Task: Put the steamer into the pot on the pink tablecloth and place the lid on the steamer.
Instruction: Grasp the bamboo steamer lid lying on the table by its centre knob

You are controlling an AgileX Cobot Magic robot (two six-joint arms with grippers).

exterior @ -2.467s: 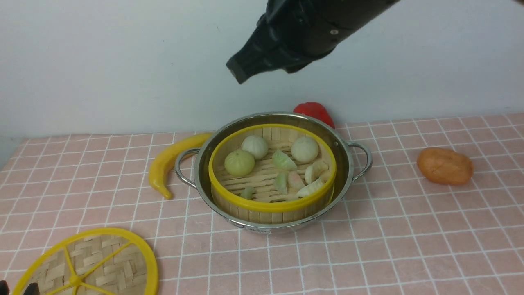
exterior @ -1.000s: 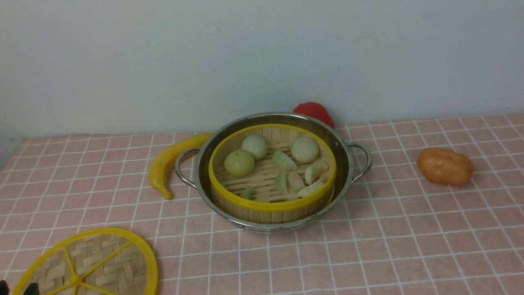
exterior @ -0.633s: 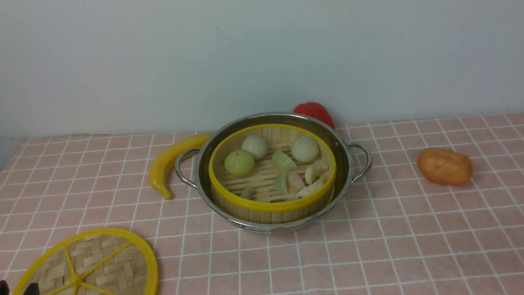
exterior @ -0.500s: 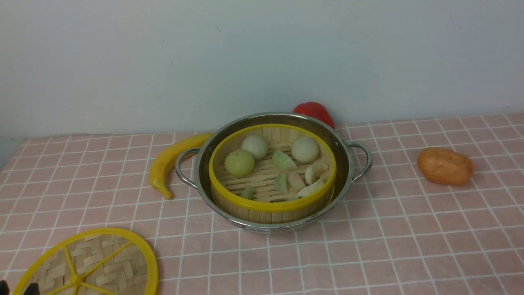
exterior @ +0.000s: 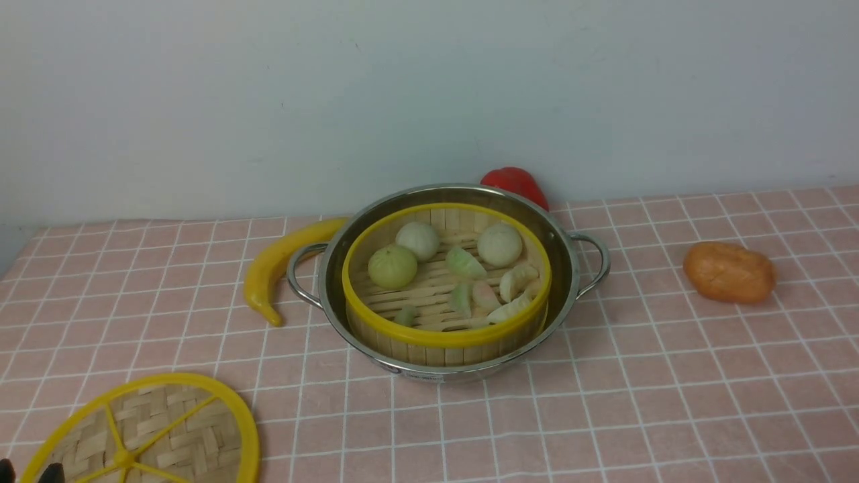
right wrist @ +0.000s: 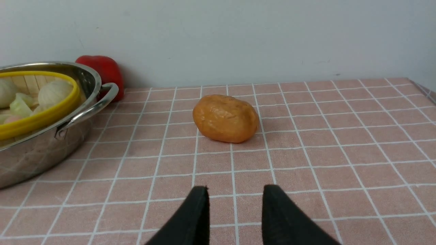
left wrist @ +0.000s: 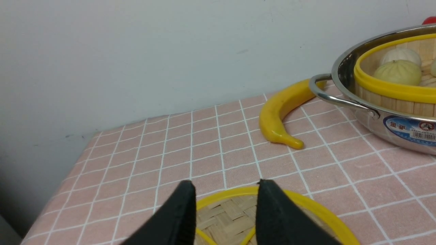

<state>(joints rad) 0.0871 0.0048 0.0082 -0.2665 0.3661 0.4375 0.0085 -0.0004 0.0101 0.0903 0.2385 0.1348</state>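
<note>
- Steamer (exterior: 444,337) is seen seated inside the pot (exterior: 572,285), its slatted wall and yellow rim rising above the pot's near edge.
- The pot is set near the middle of the pink tablecloth (exterior: 671,402), which is spread over the desk, and its two wire handles are turned out to the left and right.
- Round buns (exterior: 392,266) and smaller dumplings (exterior: 511,283) are spread over the steamer's slatted floor, which is left uncovered.
- The lid (exterior: 158,433) is laid flat on the cloth at the near left corner, well apart from the pot, and is partly cut off by the edge of the front view.
- The left end effector (left wrist: 224,185) is held over the far edge of the lid with its fingers partly spread and nothing caught between them. The lid is not touched.
- The right end effector (right wrist: 235,189) is held over bare cloth to the right of the pot, with its fingers parted and nothing gripped.
- A yellow banana-shaped piece (exterior: 275,268) is laid just beside the pot's left handle, its upper end hidden behind the pot.
- A red pepper (exterior: 513,181) is placed behind the pot, close to the pale wall (exterior: 201,100).
- An orange-brown lump (exterior: 728,272) is laid on the cloth to the right, well apart from the pot and ahead of the right end effector.
</note>
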